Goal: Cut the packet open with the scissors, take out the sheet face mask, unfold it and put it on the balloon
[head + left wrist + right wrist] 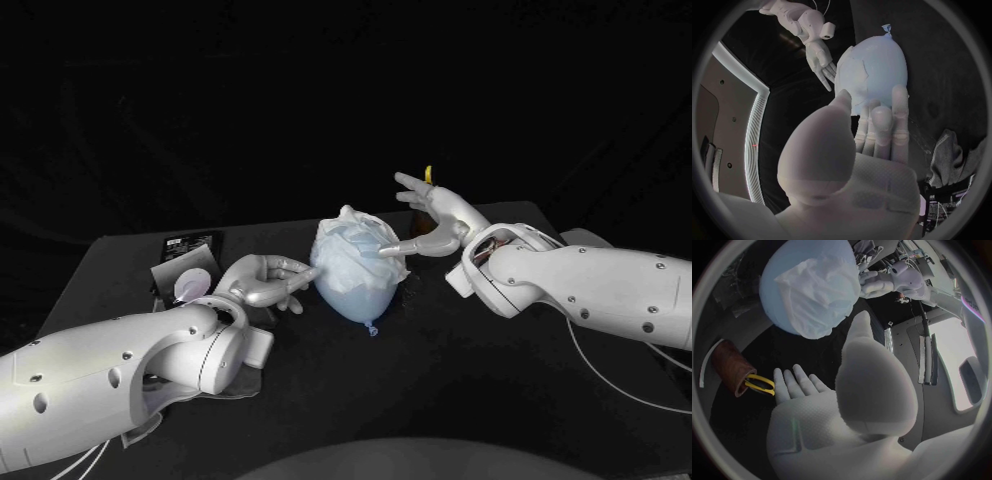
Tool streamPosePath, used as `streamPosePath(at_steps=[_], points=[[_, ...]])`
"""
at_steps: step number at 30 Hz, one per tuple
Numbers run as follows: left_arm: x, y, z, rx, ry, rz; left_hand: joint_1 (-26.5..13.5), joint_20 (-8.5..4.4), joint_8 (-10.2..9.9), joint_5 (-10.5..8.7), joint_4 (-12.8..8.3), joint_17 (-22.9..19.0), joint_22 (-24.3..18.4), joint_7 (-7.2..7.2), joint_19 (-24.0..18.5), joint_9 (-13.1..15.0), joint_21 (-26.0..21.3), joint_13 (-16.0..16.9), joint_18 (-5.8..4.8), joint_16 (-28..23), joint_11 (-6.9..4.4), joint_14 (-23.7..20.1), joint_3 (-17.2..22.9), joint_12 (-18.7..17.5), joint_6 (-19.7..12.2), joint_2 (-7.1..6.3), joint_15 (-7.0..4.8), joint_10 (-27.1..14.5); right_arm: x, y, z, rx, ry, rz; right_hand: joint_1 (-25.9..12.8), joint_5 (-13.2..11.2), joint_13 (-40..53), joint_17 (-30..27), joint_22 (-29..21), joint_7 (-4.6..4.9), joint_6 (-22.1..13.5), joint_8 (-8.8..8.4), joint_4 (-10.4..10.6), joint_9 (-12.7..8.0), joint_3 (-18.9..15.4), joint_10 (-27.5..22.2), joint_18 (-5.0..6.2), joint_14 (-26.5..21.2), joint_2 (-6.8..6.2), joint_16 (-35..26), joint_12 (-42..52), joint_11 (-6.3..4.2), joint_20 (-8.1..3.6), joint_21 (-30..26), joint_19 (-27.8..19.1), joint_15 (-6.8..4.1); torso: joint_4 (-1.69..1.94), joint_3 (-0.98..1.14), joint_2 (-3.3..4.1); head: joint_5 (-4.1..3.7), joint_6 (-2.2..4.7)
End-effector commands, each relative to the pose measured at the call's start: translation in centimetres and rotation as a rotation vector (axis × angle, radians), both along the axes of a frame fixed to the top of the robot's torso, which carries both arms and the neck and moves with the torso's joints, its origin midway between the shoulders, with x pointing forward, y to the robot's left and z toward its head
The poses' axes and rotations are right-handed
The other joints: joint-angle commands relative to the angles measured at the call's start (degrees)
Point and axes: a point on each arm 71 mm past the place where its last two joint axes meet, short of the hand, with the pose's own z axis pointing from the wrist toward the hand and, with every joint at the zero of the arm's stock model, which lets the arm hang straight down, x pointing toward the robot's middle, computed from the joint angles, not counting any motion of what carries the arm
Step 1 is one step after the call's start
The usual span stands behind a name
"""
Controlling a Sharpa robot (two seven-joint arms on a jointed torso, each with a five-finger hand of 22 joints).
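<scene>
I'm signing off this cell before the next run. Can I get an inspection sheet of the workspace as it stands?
Surface: black table, no spills seen.
Job's things: white sheet mask draped over the top of the pale blue balloon; packet lying near the left arm; scissors, yellow handles up, in a brown holder.
Clutter: a crumpled greyish scrap beside the packet.
Hands: left hand has its fingers against the balloon's side; right hand is spread, one finger touching the mask.
Cables: pale cable below the right arm.
Surroundings: black backdrop, nothing seen.
</scene>
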Motion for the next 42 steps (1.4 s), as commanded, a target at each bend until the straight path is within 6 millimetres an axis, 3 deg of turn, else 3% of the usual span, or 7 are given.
streamPosePath(at_steps=[1,7,18,27,42], points=[[0.0,-0.3,0.4,-0.022,-0.037,-0.006,0.2,0.01,0.4,-0.31,0.0,-2.7,-0.5,-0.1,-0.5,-0.2,-0.7,-0.9,0.68,-1.2,0.1,-1.5,-0.4,-0.9,-0.4,0.54,0.1,-0.6,0.3,0.9,-0.7,-0.002,0.133,0.112,-1.0,0.4,0.0,-1.4,-1.6,1.51,-2.3,-0.42,-0.1,-0.7,-0.3,-2.8,-0.68,-2.8,-0.12,-0.4,0.0,0.0,0.04,-0.4,-2.0,0.25,-0.01,-0.03,0.02,-0.01,0.11],[-0.1,-0.5,0.6,-0.03,-0.052,-0.012,0.8,0.18,0.4,-0.31,0.0,-6.1,-1.2,-0.1,-0.8,-0.6,-1.7,-2.3,0.69,-2.9,0.2,-3.4,-1.0,-2.0,-0.7,0.96,0.23,-1.0,0.6,1.6,-1.0,-0.001,0.195,0.151,-1.4,0.4,0.1,-2.3,-2.8,1.79,-3.6,-0.5,-0.1,-1.2,-0.4,-3.6,-0.68,-4.4,-0.18,-0.5,0.2,0.24,0.09,-0.5,-3.5,0.23,-0.11,-0.04,-0.07,0.08,0.03],[0.0,-0.7,0.7,-0.033,-0.057,-0.014,1.7,0.24,0.1,-0.29,-0.1,-6.4,-1.7,0.02,-0.6,-1.3,-2.3,-3.5,0.72,-3.2,0.25,-3.5,-1.3,-2.6,-1.0,1.47,0.27,-0.3,1.0,2.7,-1.4,0.017,0.251,0.195,-2.2,0.4,0.4,-2.2,-3.0,4.58,-3.0,-0.22,-0.1,-0.9,-0.3,-2.4,-0.54,-4.1,-0.09,-0.4,1.1,0.32,0.12,-0.4,-3.8,0.16,-0.04,-0.1,-0.06,0.08,0.09],[0.1,-0.6,0.5,-0.007,-0.035,0.011,1.9,0.24,-0.2,-0.3,-0.1,-6.0,-1.9,0.39,-0.3,-1.7,-2.4,-3.9,0.71,-3.0,0.44,-3.1,-1.6,-2.8,-1.3,1.38,0.35,0.0,1.1,3.1,-1.6,-0.016,0.252,0.212,-1.1,0.5,0.7,-1.8,-2.9,6.79,-1.5,0.32,-0.1,-0.2,0.1,-0.5,-0.47,-3.2,0.15,-0.1,2.0,0.28,0.11,-0.3,-3.5,0.1,-0.05,-0.14,-0.15,0.25,-0.26],[0.2,-0.2,0.3,0.038,-0.02,0.049,1.5,0.48,-0.6,-0.3,0.0,-5.9,-2.2,1.0,0.2,-2.3,-2.6,-4.5,0.65,-2.9,0.97,-2.6,-2.5,-2.9,-1.9,0.98,0.74,-0.3,1.0,3.5,-2.0,-0.128,0.213,0.247,2.4,0.4,0.3,-2.4,-3.2,8.23,-2.3,0.17,-0.1,-0.4,0.4,-2.1,-0.55,-4.0,0.05,-0.4,1.9,0.05,0.12,-0.3,-3.6,-0.17,-0.1,-0.04,-0.08,0.49,-0.66]])
